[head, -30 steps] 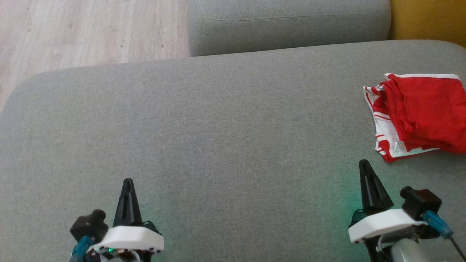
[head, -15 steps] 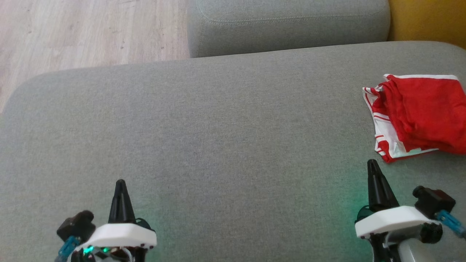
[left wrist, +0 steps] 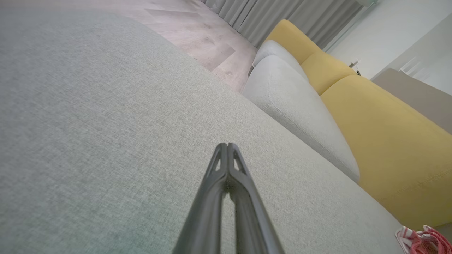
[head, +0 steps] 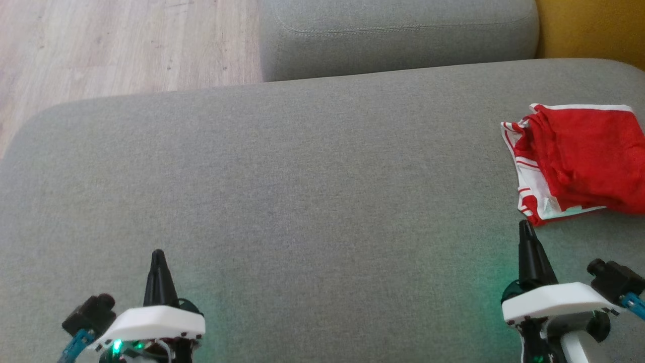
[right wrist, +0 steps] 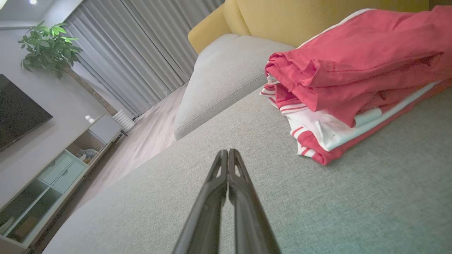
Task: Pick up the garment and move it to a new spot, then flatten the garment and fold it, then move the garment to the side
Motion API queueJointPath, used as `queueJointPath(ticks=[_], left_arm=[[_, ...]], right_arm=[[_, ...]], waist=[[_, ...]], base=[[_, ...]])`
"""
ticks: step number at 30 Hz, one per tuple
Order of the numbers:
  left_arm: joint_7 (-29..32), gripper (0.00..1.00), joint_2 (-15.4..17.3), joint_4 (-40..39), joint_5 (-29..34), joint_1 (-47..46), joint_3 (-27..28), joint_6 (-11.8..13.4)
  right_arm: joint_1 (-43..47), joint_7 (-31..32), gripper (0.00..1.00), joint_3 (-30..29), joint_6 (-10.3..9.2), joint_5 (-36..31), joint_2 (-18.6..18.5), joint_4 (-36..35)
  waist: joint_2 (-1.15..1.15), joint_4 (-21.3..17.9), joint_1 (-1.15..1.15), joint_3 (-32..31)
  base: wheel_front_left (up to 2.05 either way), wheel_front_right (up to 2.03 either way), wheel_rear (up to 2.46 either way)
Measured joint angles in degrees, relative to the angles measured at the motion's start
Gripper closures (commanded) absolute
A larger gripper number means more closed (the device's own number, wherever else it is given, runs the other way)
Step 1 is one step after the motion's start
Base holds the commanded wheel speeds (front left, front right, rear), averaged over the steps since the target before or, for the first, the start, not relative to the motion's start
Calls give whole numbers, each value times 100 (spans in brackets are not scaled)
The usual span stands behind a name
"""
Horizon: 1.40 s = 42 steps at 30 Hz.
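Red-and-white garment (head: 579, 156) looks folded and parked just ahead and right of your right gripper (head: 527, 229) on the grey cushion (head: 302, 176), and with that one and your left gripper (head: 157, 256) both pinched closed on nothing, I'd say you're basically done.

I take the wide grey seat cushion (head: 302, 176) as my landmark. Past its far edge lies a smaller grey cushion (head: 398, 35), and a yellow backrest (head: 589, 25) runs along its right side. Pale wood floor (head: 126, 45) spreads beyond its far left corner. Farther off hang grey curtains (right wrist: 148, 53), with a potted plant (right wrist: 46, 46), a dark screen (right wrist: 17, 116) and a low cabinet (right wrist: 63, 165).
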Motion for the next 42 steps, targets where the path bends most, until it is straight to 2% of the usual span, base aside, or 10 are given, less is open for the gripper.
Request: queueJointPath(ticks=[42], left_arm=[[703, 100, 0, -214, -2314, -9, 465, -347]], right_arm=[[-19, 638, 100, -341, 0, 2837, -5, -140]], waist=[[0, -15, 0, -88]], base=[[0, 0, 0]])
